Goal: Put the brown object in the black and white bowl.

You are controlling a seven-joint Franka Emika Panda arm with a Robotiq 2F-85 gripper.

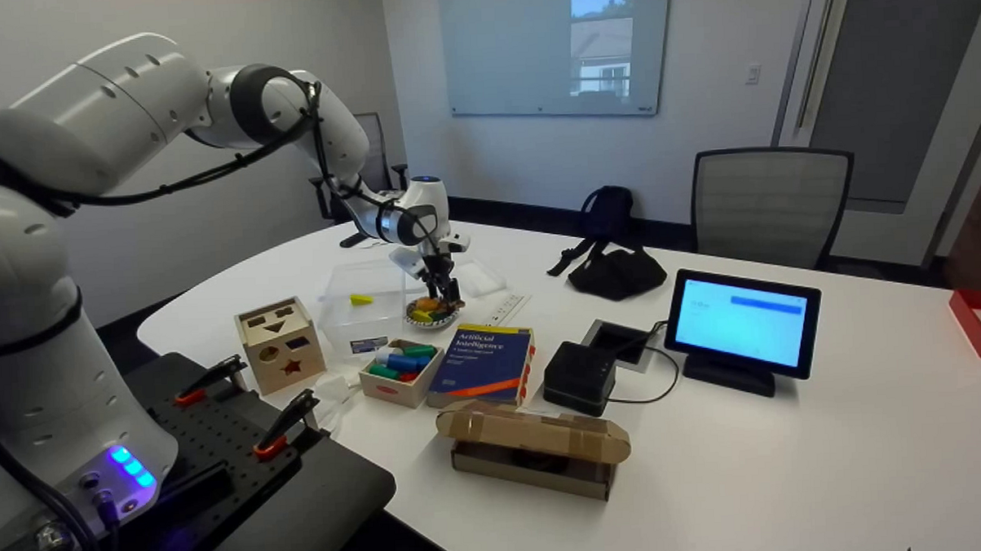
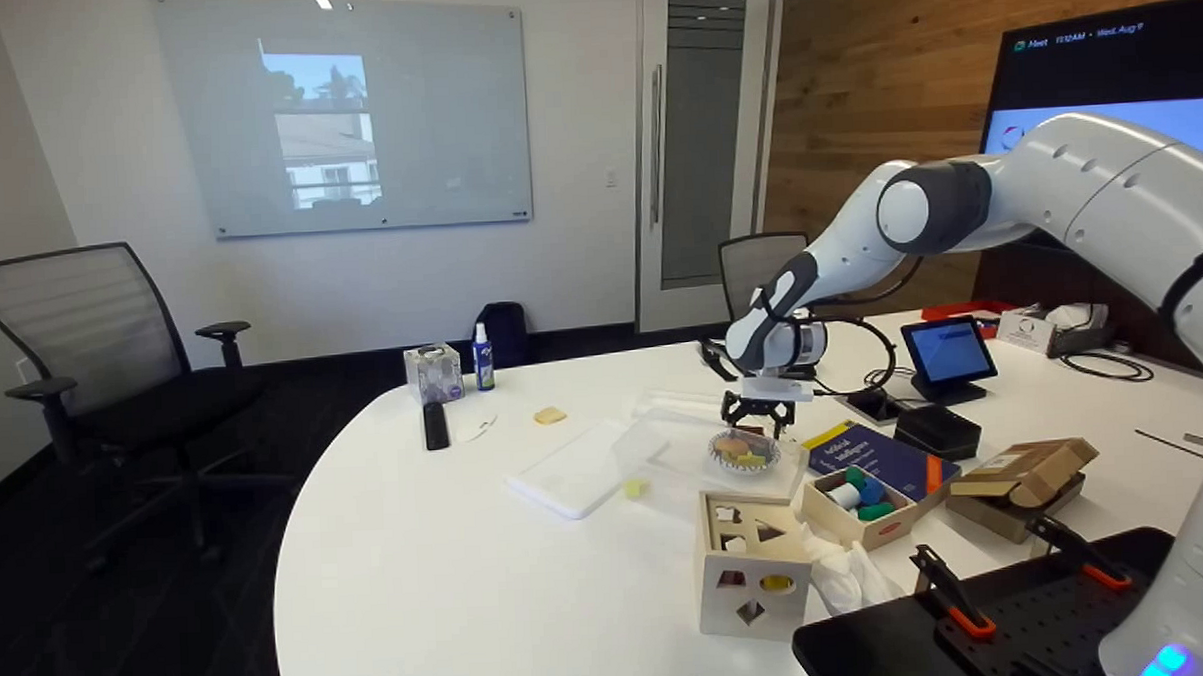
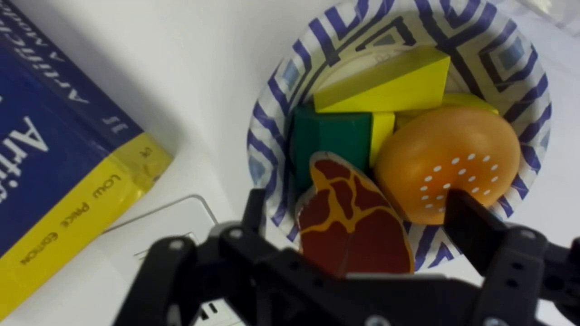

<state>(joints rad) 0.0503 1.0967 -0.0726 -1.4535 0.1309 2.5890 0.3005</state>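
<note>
Brown steak-shaped piece [image 3: 358, 231], wrist-view seven o'clock in dark-and-white bowl [image 3: 272, 149], gripper [image 3: 357, 195] parted either side; overlapping the rim, it might tip outward if snagged at lift-off.

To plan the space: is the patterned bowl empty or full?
Partly full: in the wrist view, the bowl holds a yellow block, green block and orange bun; one side is bare.

You get muted light in an exterior view: a window reflection [image 1: 603, 43] glares off the glass board [image 1: 523, 54] at one o'clock; the screen [image 1: 743, 322] glows at three. In your wrist view, the book [image 3: 59, 145] at nine casts a soft shadow; the hand [image 3: 355, 201] at five looks blurred.
</note>
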